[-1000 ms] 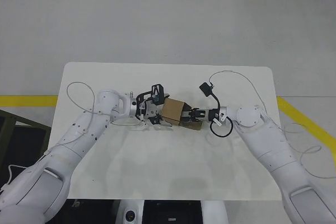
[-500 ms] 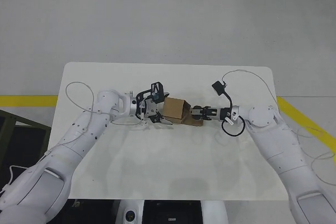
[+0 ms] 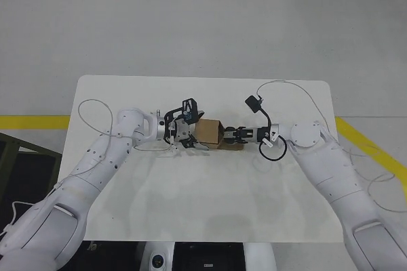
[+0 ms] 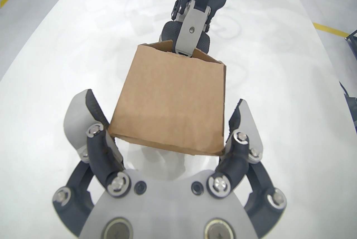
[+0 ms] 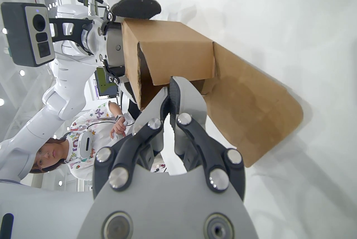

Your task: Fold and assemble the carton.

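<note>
A brown carton [image 3: 207, 131] lies on its side mid-table, one end open toward my right arm. My left gripper [image 3: 192, 137] straddles the closed end; in the left wrist view its fingers [image 4: 86, 111] flank the carton [image 4: 173, 100] at both near corners, and from the right wrist one pad [image 5: 134, 7] stands open alongside a side. My right gripper [image 5: 169, 83] is shut, its tip poking into the open end under a short flap [image 5: 178, 67]. A large flap [image 5: 251, 111] spreads out on the white table [image 3: 190, 196]. From the left wrist, the right gripper [image 4: 185, 51] dips behind the far rim.
A thin cable loops on the table behind my left arm [image 3: 88, 112], and another arcs over the back right part [image 3: 292, 88]. Bare tabletop stretches in front of the carton toward the near edge.
My right gripper drew back from the carton to the right, then came in again to its open end. The left gripper and carton stayed nearly where they were.
</note>
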You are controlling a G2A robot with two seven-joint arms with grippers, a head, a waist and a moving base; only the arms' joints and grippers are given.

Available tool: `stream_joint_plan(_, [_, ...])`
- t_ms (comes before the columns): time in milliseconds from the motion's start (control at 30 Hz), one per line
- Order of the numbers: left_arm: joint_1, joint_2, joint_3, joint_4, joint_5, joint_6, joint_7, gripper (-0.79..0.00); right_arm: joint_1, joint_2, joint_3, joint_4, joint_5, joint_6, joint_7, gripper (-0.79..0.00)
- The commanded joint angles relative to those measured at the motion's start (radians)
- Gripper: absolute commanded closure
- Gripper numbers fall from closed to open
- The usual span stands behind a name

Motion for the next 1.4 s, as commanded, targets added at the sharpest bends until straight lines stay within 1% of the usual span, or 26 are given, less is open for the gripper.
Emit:
stream_joint_plan(0, [0.001, -0.001, -0.001, -0.002, 0.004, 0.001, -0.002, -0.785, 0.007, -0.007, -0.013, 0.008, 0.005, -0.003, 0.001, 0.0])
stream_joint_plan(400, [0.006, -0.007, -0.009, -0.001, 0.01, 0.0, -0.007, -0.785, 0.049, -0.047, -0.073, 0.071, 0.031, -0.035, -0.002, 0.0])
stream_joint_plan(833, [0.007, -0.011, -0.017, 0.005, 0.004, -0.001, -0.018, -0.785, 0.066, -0.074, -0.094, 0.132, 0.073, -0.075, 0.013, 0.0])
stream_joint_plan(933, [0.008, -0.012, -0.019, 0.007, 0.0, -0.001, -0.021, -0.785, 0.066, -0.075, -0.09, 0.14, 0.08, -0.081, 0.027, 0.0])
stream_joint_plan(1033, [0.008, -0.013, -0.022, 0.006, 0.0, -0.001, -0.024, -0.785, 0.071, -0.07, -0.083, 0.141, 0.047, -0.074, 0.027, 0.0])
stream_joint_plan(1233, [0.012, -0.014, -0.028, 0.004, 0.003, 0.001, -0.027, -0.785, 0.056, -0.041, -0.024, 0.1, 0.03, -0.055, 0.065, 0.0])
stream_joint_plan(1267, [0.013, -0.014, -0.029, 0.004, 0.003, 0.002, -0.027, -0.785, 0.05, -0.034, -0.01, 0.09, 0.026, -0.05, 0.074, -0.015])
stream_joint_plan(1300, [0.013, -0.014, -0.03, 0.003, 0.003, 0.003, -0.027, -0.785, 0.043, -0.026, 0.005, 0.077, 0.023, -0.045, 0.083, -0.099])
stream_joint_plan(1333, [0.014, -0.014, -0.032, 0.003, 0.003, 0.004, -0.026, -0.785, 0.035, -0.018, 0.021, 0.064, 0.018, -0.04, 0.093, -0.154])
stream_joint_plan(1367, [0.015, -0.014, -0.033, 0.002, 0.003, 0.004, -0.026, -0.785, 0.025, -0.009, 0.038, 0.049, 0.014, -0.033, 0.102, -0.191])
